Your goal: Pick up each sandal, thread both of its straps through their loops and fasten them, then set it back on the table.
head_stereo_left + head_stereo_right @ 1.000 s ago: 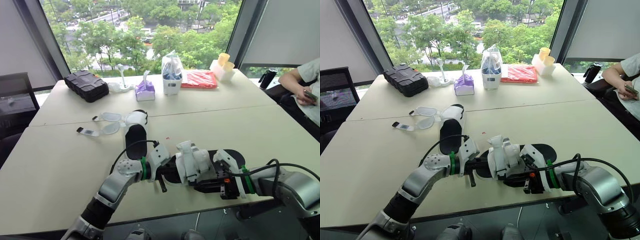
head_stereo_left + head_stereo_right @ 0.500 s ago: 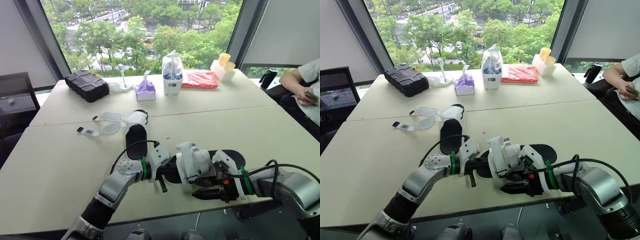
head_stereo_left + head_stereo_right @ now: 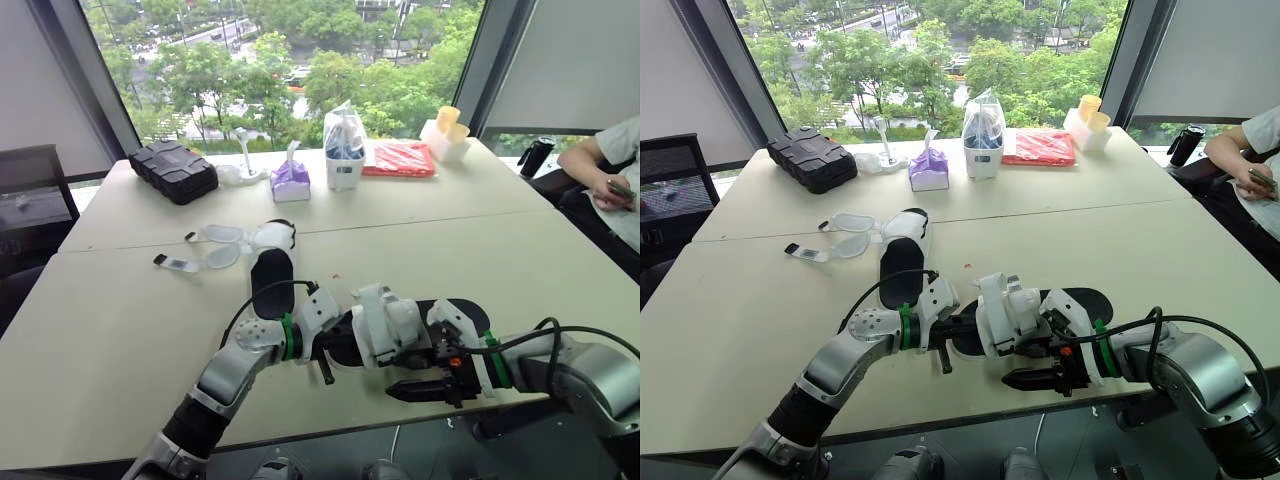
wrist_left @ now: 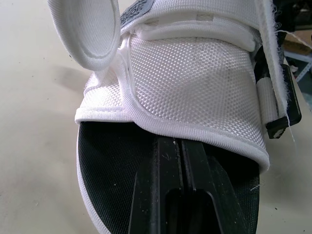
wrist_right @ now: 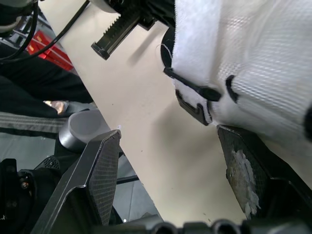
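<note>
Early going, I judge: the near sandal, at the counter's front edge, has its straps wrapped over, but one end curls loose. The far sandal lies mid-counter, straps splayed. The left tool is clenched, flat on the insole; the right tool gapes, released, beside the buckle.

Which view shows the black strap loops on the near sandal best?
The right wrist view: the black loops sit close up on the white strap. The left wrist view catches one at the sandal's edge; in the eye views they are too small to make out.
</note>
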Action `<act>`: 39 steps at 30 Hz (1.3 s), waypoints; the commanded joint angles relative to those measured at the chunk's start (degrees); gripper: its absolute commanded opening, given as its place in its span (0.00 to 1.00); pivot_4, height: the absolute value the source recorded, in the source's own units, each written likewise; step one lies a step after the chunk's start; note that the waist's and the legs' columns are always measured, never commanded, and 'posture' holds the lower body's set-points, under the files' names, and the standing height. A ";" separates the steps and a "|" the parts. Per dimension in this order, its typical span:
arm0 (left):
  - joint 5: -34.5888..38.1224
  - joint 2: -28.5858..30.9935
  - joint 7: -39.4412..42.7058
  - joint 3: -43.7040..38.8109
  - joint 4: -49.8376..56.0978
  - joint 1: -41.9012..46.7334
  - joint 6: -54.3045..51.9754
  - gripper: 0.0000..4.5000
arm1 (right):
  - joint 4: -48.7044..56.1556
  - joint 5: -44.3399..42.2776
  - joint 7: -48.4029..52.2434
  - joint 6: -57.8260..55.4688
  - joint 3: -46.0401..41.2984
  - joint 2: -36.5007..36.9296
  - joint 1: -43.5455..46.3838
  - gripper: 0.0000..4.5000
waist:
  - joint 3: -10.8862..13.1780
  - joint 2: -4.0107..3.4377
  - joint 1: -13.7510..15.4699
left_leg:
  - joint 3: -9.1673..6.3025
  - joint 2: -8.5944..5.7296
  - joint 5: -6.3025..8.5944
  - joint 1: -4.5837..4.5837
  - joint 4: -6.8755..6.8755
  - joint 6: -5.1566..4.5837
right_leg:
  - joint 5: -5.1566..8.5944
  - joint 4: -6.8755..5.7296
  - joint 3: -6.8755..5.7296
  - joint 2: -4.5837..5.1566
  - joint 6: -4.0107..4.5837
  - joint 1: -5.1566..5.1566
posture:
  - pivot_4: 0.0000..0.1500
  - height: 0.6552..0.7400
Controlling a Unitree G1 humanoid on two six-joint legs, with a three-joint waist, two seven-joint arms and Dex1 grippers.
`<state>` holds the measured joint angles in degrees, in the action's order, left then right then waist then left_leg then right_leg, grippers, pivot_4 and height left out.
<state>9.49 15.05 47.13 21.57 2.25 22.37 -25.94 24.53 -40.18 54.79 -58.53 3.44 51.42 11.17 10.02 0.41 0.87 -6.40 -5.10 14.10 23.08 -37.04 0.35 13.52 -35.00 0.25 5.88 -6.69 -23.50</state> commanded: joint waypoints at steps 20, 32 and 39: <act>-0.97 0.21 -0.65 1.13 -1.76 -1.17 -1.75 0.00 | -0.53 -1.94 -0.66 -2.52 2.97 -3.73 6.42 0.75 | 0.00 -0.01 -0.09 | -0.01 0.01 0.00 -0.01 0.01 0.00 | 0.00 -0.01 -0.01 -0.01 0.00 -0.01 | 1.00 1.00; -0.64 0.09 -1.01 1.14 -1.57 -1.34 -1.91 0.00 | -2.72 -1.91 -0.87 -3.80 3.19 -4.23 7.74 0.35 | 0.00 0.00 -0.03 | -0.01 0.01 0.00 -0.01 0.00 0.00 | -0.02 -0.01 -0.01 -0.01 0.03 -0.01 | 1.00 1.00; -0.61 0.12 -1.06 1.28 -1.17 -1.59 -2.03 0.00 | -3.21 -1.70 -0.77 -4.13 3.61 -4.21 8.20 0.01 | 0.00 -0.01 0.00 | -0.02 -0.01 -0.01 0.08 0.00 -0.02 | -0.09 -0.01 -0.03 -0.01 0.08 -0.09 | 1.00 1.00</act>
<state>9.56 14.85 46.09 21.40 2.44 22.20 -26.01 20.20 -41.14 53.55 -63.17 7.78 47.71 18.27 10.01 0.40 0.87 -6.42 -5.10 14.08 23.15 -37.04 0.34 13.43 -35.01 0.22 5.87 -6.61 -23.58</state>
